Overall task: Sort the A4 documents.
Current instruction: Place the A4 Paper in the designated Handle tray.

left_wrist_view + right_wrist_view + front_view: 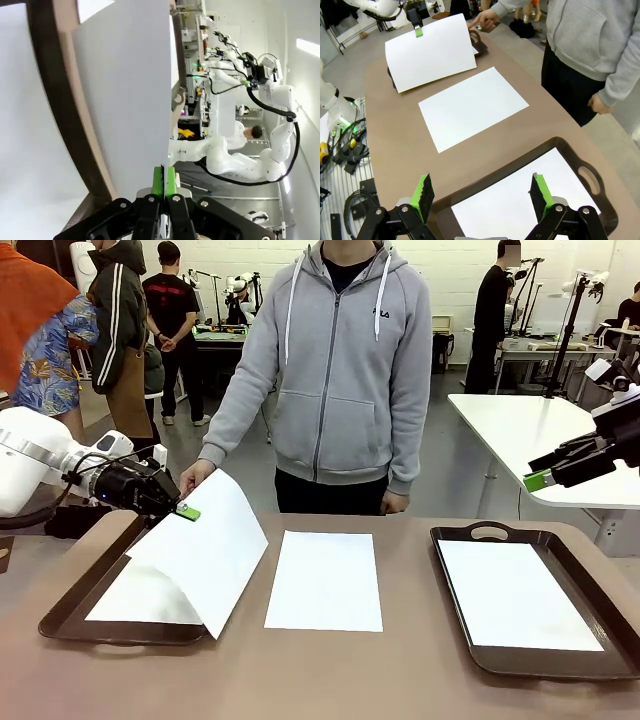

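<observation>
We carry one A4 sheet over the left tray

The lifted sheet (210,545) hangs tilted from our left gripper (186,511), fingers pinching its top edge, above the left tray (65,615), likely to join the sheet (140,600) lying there. A middle sheet (325,580) lies on the table (320,680), another sheet (515,595) in the right tray (470,532). Our right gripper (482,192) hovers with fingers spread, holding nothing. The lifted sheet hides much of the left tray's floor.

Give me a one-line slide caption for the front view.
Left hand pinches an A4 sheet over the left tray; a second sheet lies mid-table, a third sheet in the right tray.
</observation>
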Motion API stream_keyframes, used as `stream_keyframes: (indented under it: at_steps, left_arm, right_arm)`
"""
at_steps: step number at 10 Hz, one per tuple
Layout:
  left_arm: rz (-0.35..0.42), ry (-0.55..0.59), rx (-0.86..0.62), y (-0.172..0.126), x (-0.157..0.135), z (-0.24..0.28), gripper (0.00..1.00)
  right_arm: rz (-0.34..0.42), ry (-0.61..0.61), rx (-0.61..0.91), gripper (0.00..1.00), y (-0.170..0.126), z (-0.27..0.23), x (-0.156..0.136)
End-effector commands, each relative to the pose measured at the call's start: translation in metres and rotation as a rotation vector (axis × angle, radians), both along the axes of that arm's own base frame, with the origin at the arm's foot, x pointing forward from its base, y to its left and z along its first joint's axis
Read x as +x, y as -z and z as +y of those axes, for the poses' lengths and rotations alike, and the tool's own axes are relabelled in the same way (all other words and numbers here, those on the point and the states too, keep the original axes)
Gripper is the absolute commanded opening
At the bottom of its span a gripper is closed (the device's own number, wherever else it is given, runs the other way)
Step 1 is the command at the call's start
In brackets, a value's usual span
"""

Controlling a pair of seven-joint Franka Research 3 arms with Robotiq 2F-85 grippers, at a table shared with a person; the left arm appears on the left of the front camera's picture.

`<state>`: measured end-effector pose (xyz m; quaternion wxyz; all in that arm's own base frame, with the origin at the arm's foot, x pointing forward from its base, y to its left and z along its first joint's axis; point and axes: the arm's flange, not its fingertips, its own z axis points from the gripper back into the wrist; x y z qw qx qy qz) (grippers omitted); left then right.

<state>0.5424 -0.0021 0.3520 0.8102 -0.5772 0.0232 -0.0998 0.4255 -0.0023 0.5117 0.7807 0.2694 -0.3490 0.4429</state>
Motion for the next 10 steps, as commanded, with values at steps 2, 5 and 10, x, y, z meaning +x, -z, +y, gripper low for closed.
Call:
stream_keyframes:
  at_steps: [2,5,10]
  left_arm:
    - [-0.021,-0.016,0.196,-0.004,-0.007,0.031,0.01]
    - [-0.040,-0.040,0.298,-0.006,-0.012,0.051,0.01]
    - [-0.015,-0.168,0.525,0.010,-0.009,0.067,0.01]
  right_arm:
    - [-0.002,-0.003,0.000,1.00,0.000,0.001,0.000]
    - [-0.002,-0.003,0.000,1.00,0.000,0.001,0.000]
    - [-0.002,-0.003,0.000,1.00,0.000,0.001,0.000]
